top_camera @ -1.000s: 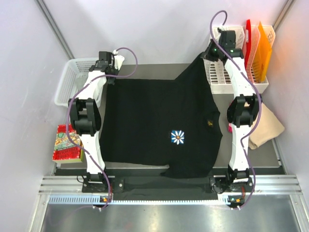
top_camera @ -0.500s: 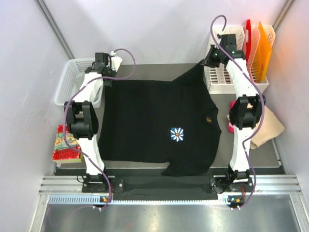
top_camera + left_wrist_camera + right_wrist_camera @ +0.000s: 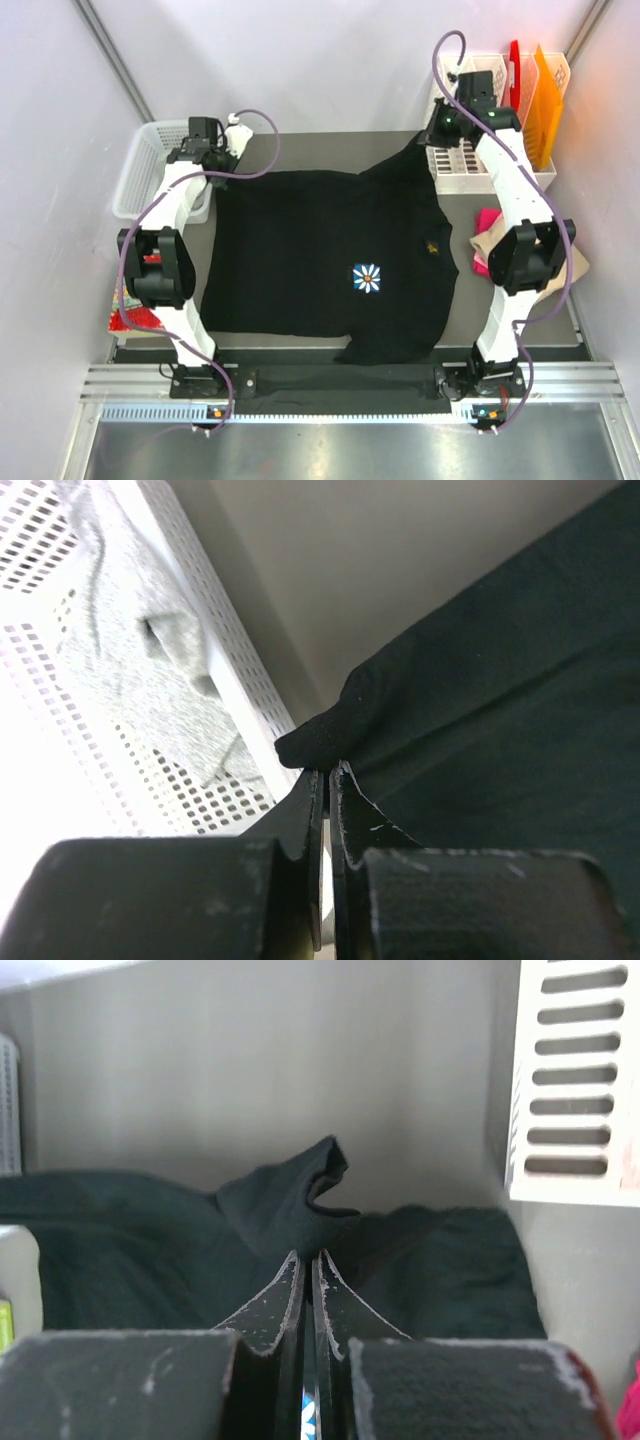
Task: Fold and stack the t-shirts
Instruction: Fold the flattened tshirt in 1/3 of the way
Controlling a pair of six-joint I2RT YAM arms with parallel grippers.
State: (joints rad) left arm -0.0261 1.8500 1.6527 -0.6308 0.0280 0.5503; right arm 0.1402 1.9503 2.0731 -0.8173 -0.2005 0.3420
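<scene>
The large black t-shirt (image 3: 320, 260) lies spread on the table with its daisy print (image 3: 368, 280) facing up. My left gripper (image 3: 222, 166) is shut on the shirt's far left corner (image 3: 320, 742), right beside the basket. My right gripper (image 3: 434, 132) is shut on the far right corner (image 3: 295, 1205), which is raised into a peak above the table. A grey shirt (image 3: 130, 650) lies inside the basket. A pink shirt (image 3: 488, 220) and a tan one (image 3: 568, 268) sit at the right edge, partly hidden behind my right arm.
A white mesh basket (image 3: 140, 170) stands at the far left. A white slotted rack (image 3: 470, 172) with red and orange dividers (image 3: 540, 100) stands at the far right. A red patterned packet (image 3: 128, 312) lies at the left, mostly behind my left arm.
Both arms have risen a little and moved slightly toward me, leaving the shirt's far edge much the same. My right elbow swung right, uncovering the pink shirt.
</scene>
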